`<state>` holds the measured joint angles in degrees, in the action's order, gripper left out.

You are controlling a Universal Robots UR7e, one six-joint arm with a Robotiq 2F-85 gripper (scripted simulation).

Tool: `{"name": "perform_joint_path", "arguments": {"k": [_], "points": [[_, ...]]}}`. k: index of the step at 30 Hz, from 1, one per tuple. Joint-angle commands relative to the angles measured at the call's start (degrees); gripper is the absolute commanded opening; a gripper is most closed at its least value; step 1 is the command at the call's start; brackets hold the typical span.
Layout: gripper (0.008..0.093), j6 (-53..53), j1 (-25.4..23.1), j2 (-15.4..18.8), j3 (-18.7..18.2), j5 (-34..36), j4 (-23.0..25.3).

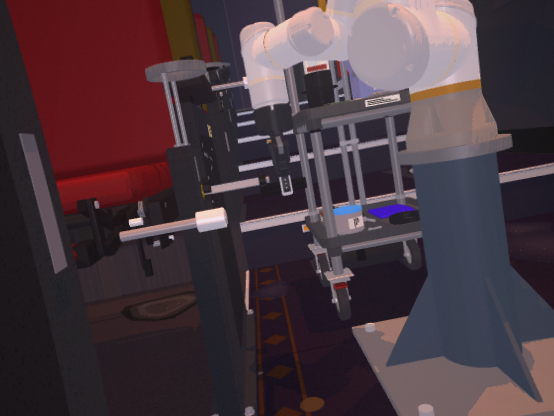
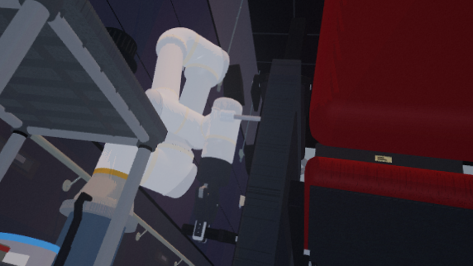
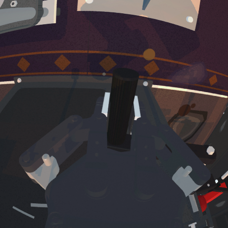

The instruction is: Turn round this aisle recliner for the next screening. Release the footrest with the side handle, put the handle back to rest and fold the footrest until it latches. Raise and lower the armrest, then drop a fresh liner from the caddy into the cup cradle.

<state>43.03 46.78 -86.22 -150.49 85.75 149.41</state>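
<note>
The black ribbed side handle (image 3: 122, 108) sticks out from the dark side panel (image 1: 210, 165) of the red recliner (image 2: 384, 124) and sits between my fingers. It shows as a short dark grip at the end of a grey bar (image 1: 235, 187) beside the seat, high on the panel (image 2: 215, 235). The round cup cradle (image 1: 176, 71) stands on thin posts on top of the panel. A blue-rimmed liner cup (image 1: 348, 217) rests on the caddy's lower tray. My gripper (image 1: 285, 186) points down and is closed around the side handle.
The wheeled caddy (image 1: 360, 165) stands right behind my arm, its posts close to my wrist. A white-tipped rod (image 1: 172, 227) juts out from the seat frame toward the aisle. My pedestal base (image 1: 460, 300) fills the right side.
</note>
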Motion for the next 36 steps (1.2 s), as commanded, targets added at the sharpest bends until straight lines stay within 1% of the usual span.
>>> {"name": "perform_joint_path", "arguments": {"k": [1,36], "points": [[0.008,0.1,0.0,-0.2,0.1,0.1,0.2],[0.008,3.2,-3.0,-6.0,-0.3,3.8,-1.1]]}}
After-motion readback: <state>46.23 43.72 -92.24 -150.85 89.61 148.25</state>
